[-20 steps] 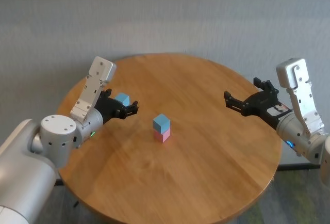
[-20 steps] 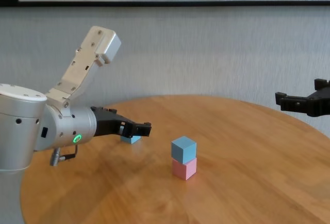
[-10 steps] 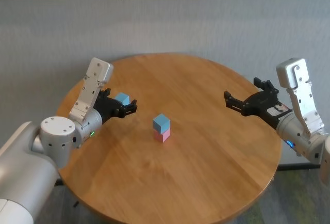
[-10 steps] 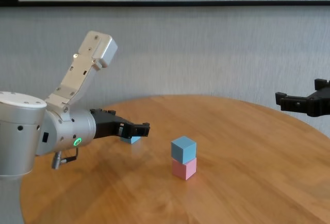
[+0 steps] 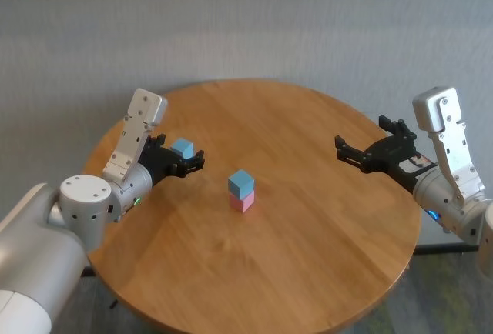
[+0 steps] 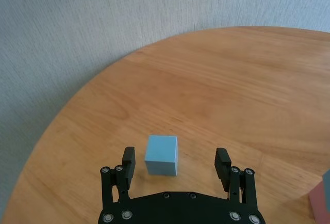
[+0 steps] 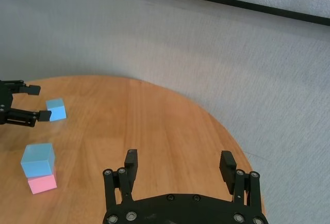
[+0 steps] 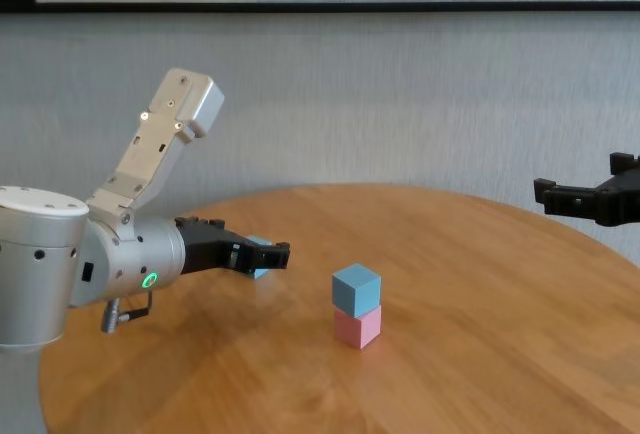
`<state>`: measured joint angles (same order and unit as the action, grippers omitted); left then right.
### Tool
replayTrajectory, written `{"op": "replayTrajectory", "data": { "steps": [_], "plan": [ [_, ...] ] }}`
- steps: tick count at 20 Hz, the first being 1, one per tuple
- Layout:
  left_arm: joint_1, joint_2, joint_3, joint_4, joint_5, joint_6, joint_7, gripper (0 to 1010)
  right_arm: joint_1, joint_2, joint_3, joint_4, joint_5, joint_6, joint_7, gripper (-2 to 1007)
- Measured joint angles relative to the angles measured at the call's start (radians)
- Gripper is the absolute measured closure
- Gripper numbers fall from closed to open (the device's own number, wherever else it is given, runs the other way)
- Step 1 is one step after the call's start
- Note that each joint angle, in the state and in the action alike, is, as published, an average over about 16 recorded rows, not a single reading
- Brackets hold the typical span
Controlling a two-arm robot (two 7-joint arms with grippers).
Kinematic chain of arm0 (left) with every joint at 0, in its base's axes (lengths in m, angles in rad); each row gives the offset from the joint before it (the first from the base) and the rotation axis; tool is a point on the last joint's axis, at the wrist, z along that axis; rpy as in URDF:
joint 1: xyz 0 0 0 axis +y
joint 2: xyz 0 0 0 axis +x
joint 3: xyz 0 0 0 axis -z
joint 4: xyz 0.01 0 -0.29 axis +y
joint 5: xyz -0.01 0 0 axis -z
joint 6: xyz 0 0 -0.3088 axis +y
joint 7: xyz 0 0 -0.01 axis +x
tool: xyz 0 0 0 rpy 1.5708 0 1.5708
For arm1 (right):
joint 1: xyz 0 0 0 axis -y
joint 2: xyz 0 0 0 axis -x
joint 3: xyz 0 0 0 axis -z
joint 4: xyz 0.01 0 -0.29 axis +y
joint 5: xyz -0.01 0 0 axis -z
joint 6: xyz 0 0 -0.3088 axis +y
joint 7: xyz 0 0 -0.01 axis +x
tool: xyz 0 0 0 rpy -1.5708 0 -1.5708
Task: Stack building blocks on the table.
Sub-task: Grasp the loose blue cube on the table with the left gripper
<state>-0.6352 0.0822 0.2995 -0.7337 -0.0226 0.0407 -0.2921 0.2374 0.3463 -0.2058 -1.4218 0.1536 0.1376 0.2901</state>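
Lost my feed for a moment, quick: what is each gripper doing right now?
Left gripper: open, just short of the loose blue cube, not gripping.
Right gripper: open, empty, above the table's right edge.

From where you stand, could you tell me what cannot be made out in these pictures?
- Chest view: loose blue block mostly hidden behind the left gripper.
- Chest view: right gripper cut off by the edge.
- Left wrist view: stacked blocks cut off at the corner.

Silver-grey rounded arm housings, green ring light, black left end effector point(image 6: 175, 163) with small silver screws
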Motion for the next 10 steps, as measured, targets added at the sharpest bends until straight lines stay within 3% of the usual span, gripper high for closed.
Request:
{"op": "replayTrajectory", "data": {
  "steps": [10],
  "plan": [
    [-0.042, -0.007, 0.015, 0.06, 0.009, 0.029, -0.017, 8, 0.0, 0.0, 0.0, 0.0, 0.0, 0.0, 0.0, 0]
  ]
}}
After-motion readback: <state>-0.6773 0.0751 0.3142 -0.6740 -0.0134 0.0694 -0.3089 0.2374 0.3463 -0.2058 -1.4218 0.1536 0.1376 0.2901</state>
